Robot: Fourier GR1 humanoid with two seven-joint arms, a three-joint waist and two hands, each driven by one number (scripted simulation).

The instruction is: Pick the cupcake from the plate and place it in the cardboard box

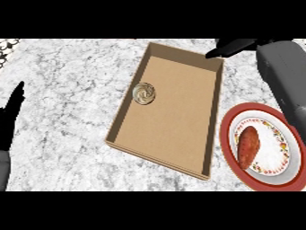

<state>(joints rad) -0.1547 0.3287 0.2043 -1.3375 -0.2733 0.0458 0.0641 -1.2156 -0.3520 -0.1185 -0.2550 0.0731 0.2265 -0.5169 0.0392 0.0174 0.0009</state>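
The cupcake (144, 93) is lying inside the cardboard box (181, 134), against its left wall. The right robot hand (231, 46) is hovering over the box's far right corner, fingers extended.

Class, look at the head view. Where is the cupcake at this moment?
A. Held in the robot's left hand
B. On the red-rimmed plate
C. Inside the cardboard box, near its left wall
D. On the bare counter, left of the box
C: the cupcake lies on the floor of the cardboard box, close to its left wall, while the plate holds only a reddish-brown food item.
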